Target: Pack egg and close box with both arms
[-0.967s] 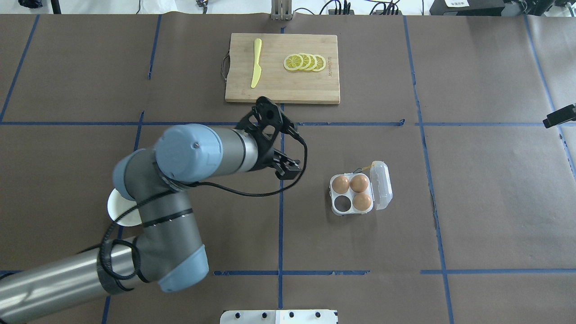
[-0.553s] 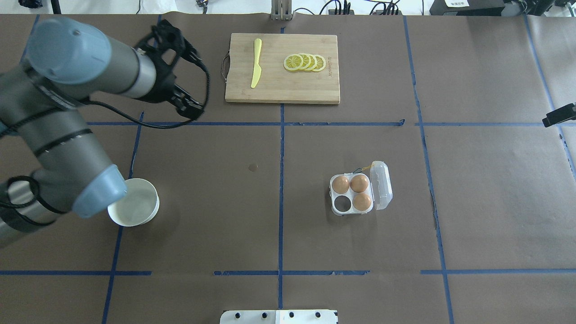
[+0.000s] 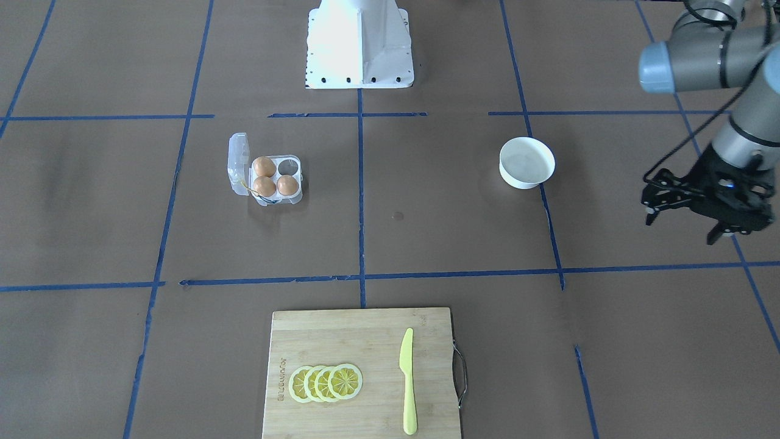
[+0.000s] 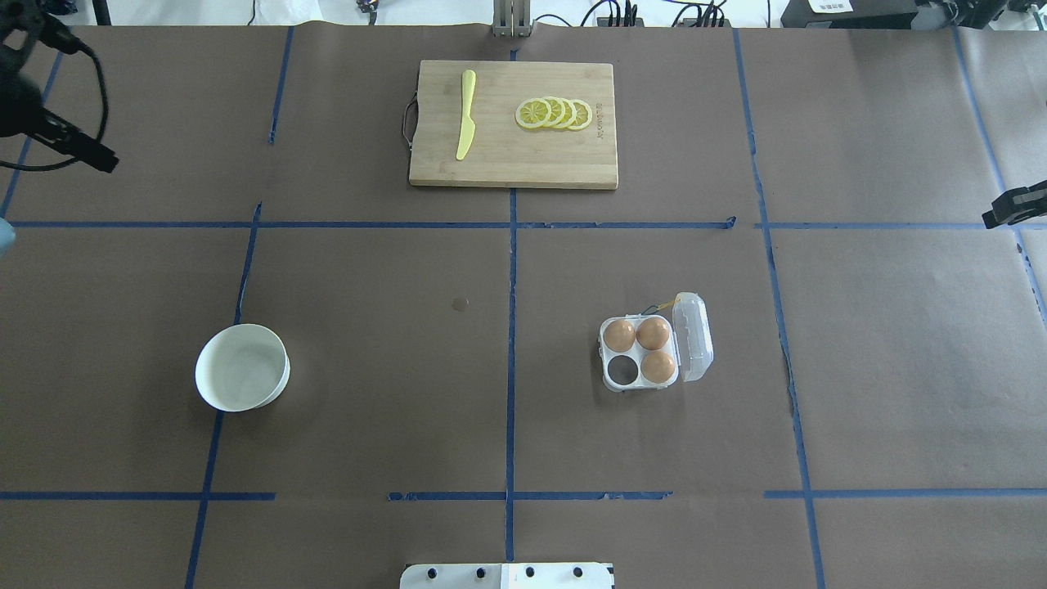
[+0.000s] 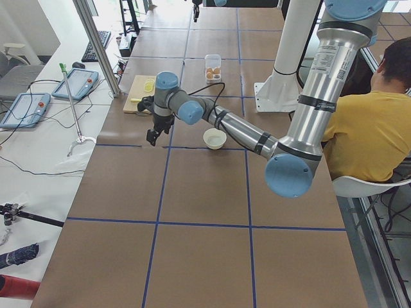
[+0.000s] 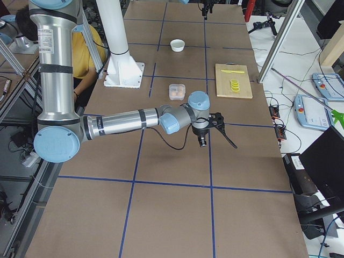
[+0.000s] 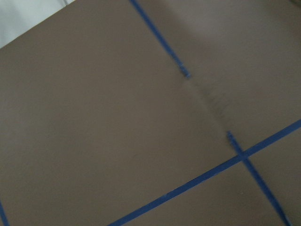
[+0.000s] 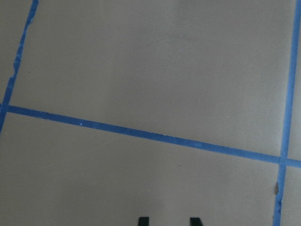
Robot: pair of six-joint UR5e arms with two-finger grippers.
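The clear box (image 4: 642, 353) stands open right of the table's middle, its lid (image 4: 694, 335) hinged out to the right. It also shows in the front view (image 3: 275, 180). Three alike brown eggs (image 4: 653, 333) sit in its cups, so I cannot tell which is the task's egg. The near-left cup (image 4: 623, 370) is empty. My left gripper (image 4: 92, 155) hangs at the far left edge, far from the box. In the front view (image 3: 655, 198) its fingers look apart and empty. My right gripper (image 4: 1014, 207) is at the right edge, and the right wrist view (image 8: 169, 221) shows its tips apart over bare paper.
A round white bowl (image 4: 242, 378) stands empty at the near left. A wooden cutting board (image 4: 564, 164) with lemon slices (image 4: 554, 113) and a yellow knife (image 4: 465, 114) lies at the far middle. The white pedestal base (image 3: 359, 42) is on the robot's side.
My left arm has swung from the table's middle out to the far left edge, uncovering the bowl. The box and its three eggs have not moved.
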